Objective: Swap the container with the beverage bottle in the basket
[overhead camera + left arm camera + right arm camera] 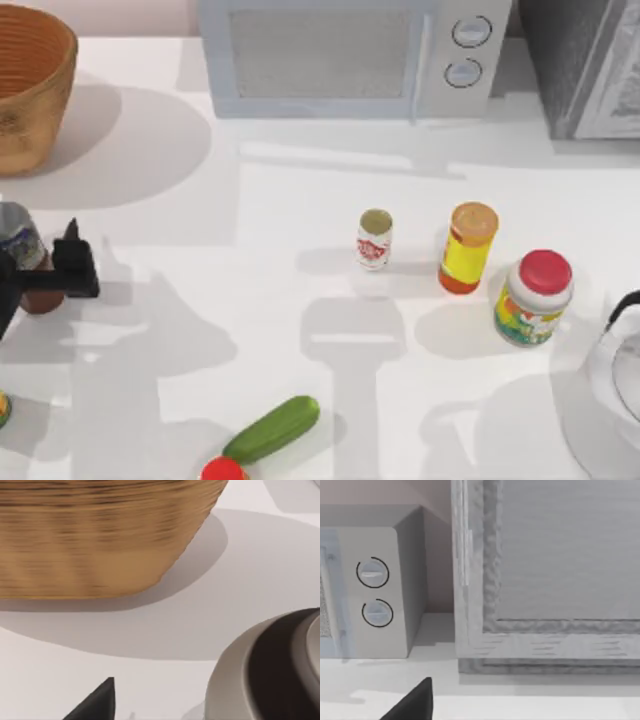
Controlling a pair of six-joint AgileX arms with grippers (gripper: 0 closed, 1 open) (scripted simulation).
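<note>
The basket stands at the table's far left corner, and its woven wall rises close ahead in the left wrist view. The beverage bottle stands upright outside it at the left edge, its dark shoulder near the camera. My left gripper is open around the bottle, with one fingertip showing well to the side of it. The container stands alone mid-table, far from both arms. My right arm is parked at the right edge.
A microwave and a grey cabinet line the back. A yellow tube with an orange cap and a red-lidded jar stand right of the container. A cucumber and a red item lie at the front.
</note>
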